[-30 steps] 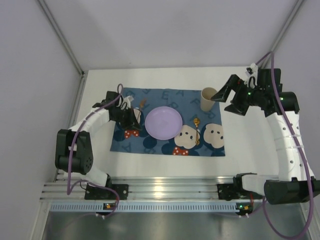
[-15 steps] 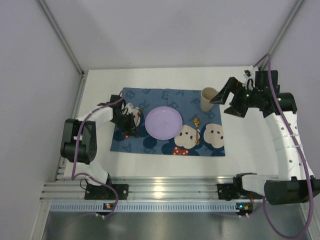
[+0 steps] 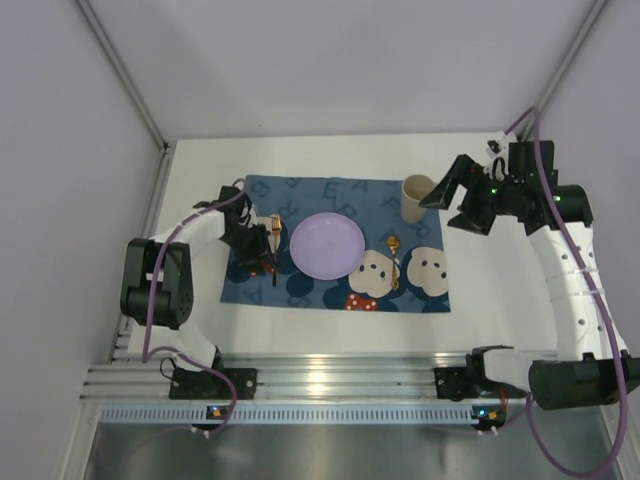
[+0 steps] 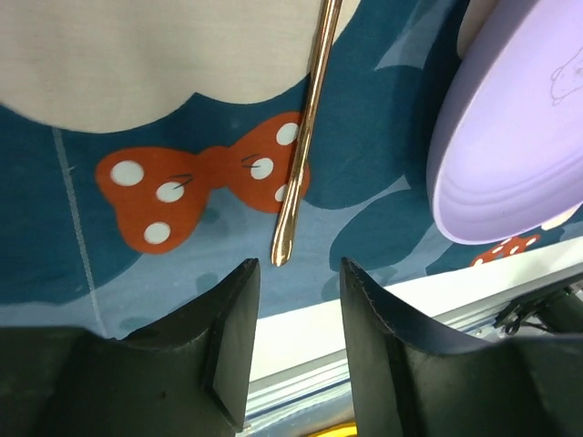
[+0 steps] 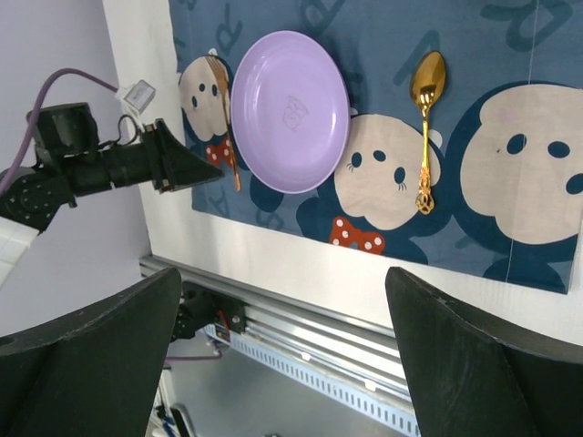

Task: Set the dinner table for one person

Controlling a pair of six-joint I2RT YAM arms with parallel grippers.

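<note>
Left wrist view is showing the left gripper (image 4: 298, 273) with its fingers parted and gripping nothing. The tip of a slim copper-coloured utensil (image 4: 305, 137) is lying on the placemat (image 4: 392, 182) just beyond the gap, beside the purple plate (image 4: 519, 137). The right gripper (image 5: 282, 273) is hanging spread wide and empty above the far right of the setting, near the cup (image 3: 417, 198). The dinner table (image 3: 500, 290) is lying flat under everything, a white matte top with an aluminium rail (image 3: 330, 380) along its near edge. It is judged rigid and fixed, something to set things down on and not something to grasp. The cloth over it is looking soft and likely to drag or wrinkle if a finger is pressing sideways. The utensil is looking thin, stiff, light and probably slick, and it is lying so low that a pinch across its narrow handle from straight above seems the likeliest hold. The gold spoon (image 3: 394, 260) is lying to the right of the plate.
</note>
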